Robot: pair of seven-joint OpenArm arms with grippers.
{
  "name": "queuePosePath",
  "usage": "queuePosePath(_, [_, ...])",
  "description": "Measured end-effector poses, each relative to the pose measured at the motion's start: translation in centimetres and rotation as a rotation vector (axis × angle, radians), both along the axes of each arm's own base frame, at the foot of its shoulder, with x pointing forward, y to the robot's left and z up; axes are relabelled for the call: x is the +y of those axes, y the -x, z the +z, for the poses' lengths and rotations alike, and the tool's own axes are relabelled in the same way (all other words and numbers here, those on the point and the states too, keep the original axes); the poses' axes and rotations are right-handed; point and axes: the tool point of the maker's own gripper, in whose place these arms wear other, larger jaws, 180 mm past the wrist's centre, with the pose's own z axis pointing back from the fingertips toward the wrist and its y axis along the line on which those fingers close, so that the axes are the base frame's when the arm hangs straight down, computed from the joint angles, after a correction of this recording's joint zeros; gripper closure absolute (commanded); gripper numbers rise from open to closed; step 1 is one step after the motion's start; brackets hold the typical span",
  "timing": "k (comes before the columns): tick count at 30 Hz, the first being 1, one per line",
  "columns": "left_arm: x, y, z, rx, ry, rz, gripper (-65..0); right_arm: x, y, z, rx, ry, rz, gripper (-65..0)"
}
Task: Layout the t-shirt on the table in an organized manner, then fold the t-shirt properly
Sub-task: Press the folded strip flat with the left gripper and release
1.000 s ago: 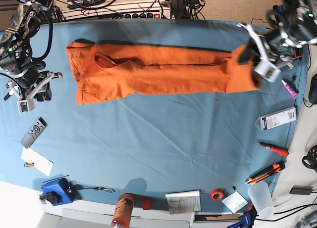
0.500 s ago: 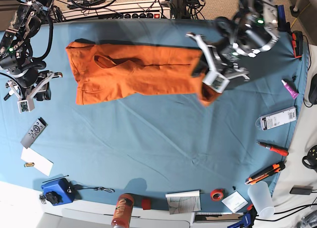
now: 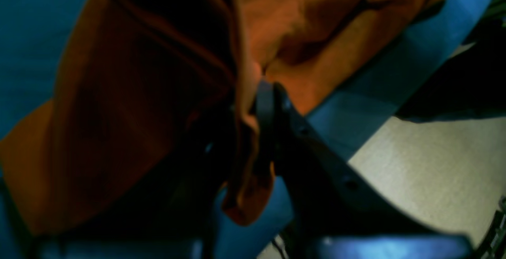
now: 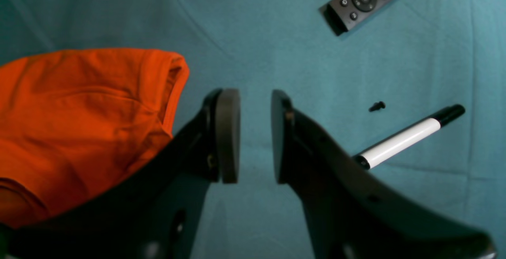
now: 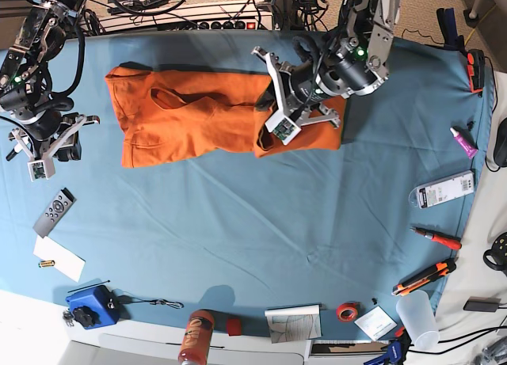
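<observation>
Teal-draped surface (image 5: 238, 238): left tool (image 5: 279, 130) clenches the orange t-shirt's (image 5: 190, 115) hem mid-fold over its middle; right tool (image 5: 40, 161) hangs parted, empty, beside it. Next, likely lay the hem flat toward the collar.

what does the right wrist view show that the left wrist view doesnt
Only the right wrist view shows the right end effector open and empty above the table, with a black remote, a white marker with a black cap and a small dark screw lying on the cloth.

Only the left wrist view shows the left end effector shut on a pinch of fabric, and pale floor beyond the table edge.

Both show the orange t-shirt and the teal-covered table.
</observation>
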Motion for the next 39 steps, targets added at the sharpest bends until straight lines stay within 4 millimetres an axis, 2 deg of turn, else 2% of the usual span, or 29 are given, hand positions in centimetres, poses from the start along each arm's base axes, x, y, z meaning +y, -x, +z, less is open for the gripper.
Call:
queuePosePath(2, [-0.2,-0.3,0.5,-0.02,0.025,0.006,-21.5,0.0,0.0,0.0,0.0,0.0,0.0,-14.4])
queuePosePath(4, [-0.3,-0.5,0.7,-0.029,0.035,0.008,-27.1,0.0,0.0,0.0,-0.001,0.0,0.0,-14.4])
queuePosePath(7, [-0.7,-0.5,1.1,-0.035,0.048,0.014,-27.1,0.0,-0.1,0.1,-0.005,0.0,0.001,-14.4])
queuePosePath(10, [-1.5,-0.8,3.5,-0.079,0.11,0.019,-27.0,0.0,-0.1,0.1,-0.011,0.001,0.001,-14.4])
queuePosePath(11, [-1.5,-1.0,4.4,-0.107,0.113,0.026,-26.9,0.0,-0.1,0.1,-0.011,0.002,0.0,-14.4])
queuePosePath(13, [-0.2,-2.1,5.2,-0.137,0.08,0.118,-23.4,0.0,-0.1,0.1,-0.01,0.002,0.001,-14.4])
queuePosePath(15, [2.1,-3.3,4.5,-0.161,-0.028,0.223,-15.9,0.0,-0.1,0.1,-0.01,0.002,0.001,-14.4])
queuePosePath(18, [4.9,-3.7,2.2,-0.129,-0.176,0.304,-7.6,0.0,-0.1,0.1,-0.011,0.001,0.001,-14.4])
queuePosePath(22, [6.9,-3.1,-1.7,-0.035,-0.297,0.324,-7.3,0.0,-0.1,0.2,-0.011,0.001,0.001,-14.4])
queuePosePath(25, [8.4,-2.6,-3.8,0.037,-0.357,0.352,-7.3,0.1,-0.2,0.2,-0.012,-0.002,0.003,-14.4])
queuePosePath(29, [8.2,-1.8,-6.3,0.118,-0.348,0.321,-7.3,0.2,-0.2,0.2,-0.014,-0.008,0.005,-14.4])
queuePosePath(33, [8.0,-2.0,-6.4,0.115,-0.341,0.318,-7.3,0.2,-0.2,0.2,-0.016,-0.008,0.006,-14.4])
queuePosePath(37, [8.0,-2.2,-4.8,0.082,-0.33,0.32,-7.3,0.2,-0.3,0.3,-0.025,-0.009,0.007,-15.0])
queuePosePath(39, [7.9,-2.6,-3.4,0.042,-0.309,0.326,-7.3,0.1,-0.3,0.3,-0.022,-0.004,0.005,-22.7])
